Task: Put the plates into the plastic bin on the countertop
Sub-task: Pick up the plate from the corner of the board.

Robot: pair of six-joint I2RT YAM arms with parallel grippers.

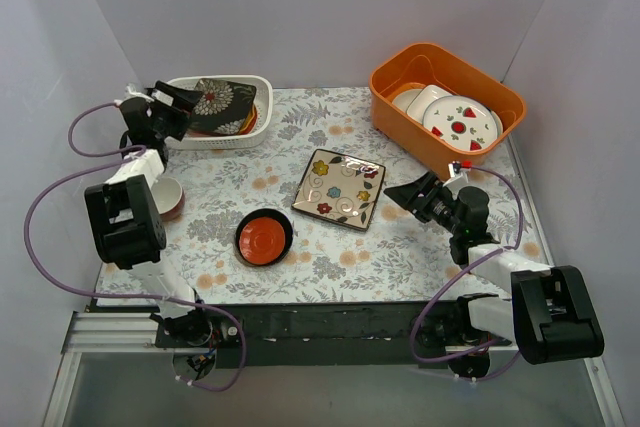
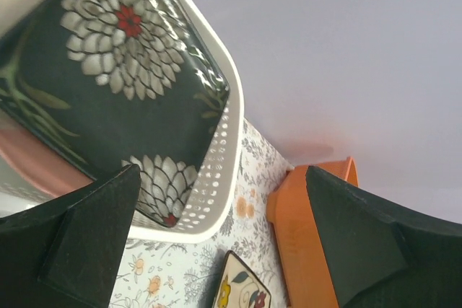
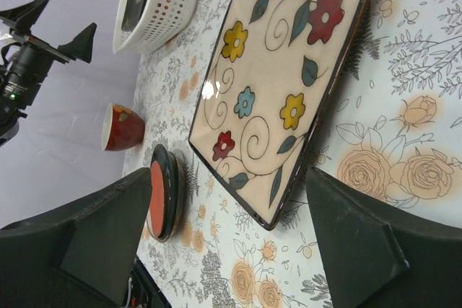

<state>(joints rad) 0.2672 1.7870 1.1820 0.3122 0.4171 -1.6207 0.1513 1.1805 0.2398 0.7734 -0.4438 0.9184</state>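
The white perforated bin (image 1: 262, 90) stands at the back left of the countertop (image 1: 400, 247). A dark floral square plate (image 1: 222, 99) leans tilted inside it, over a pink plate (image 2: 29, 158). My left gripper (image 1: 190, 102) is open and empty at the bin's left end, close to the dark plate (image 2: 108, 77). The cream flowered square plate (image 1: 340, 187) lies flat mid-table. A small red dish with a dark rim (image 1: 264, 237) lies in front of it. My right gripper (image 1: 402, 190) is open and empty, just right of the cream plate (image 3: 281, 84), apart from it.
A deep orange tub (image 1: 440, 72) at the back right holds white strawberry plates (image 1: 460, 122). A small red cup (image 1: 168, 197) stands by the left arm. White walls close off the left, back and right sides.
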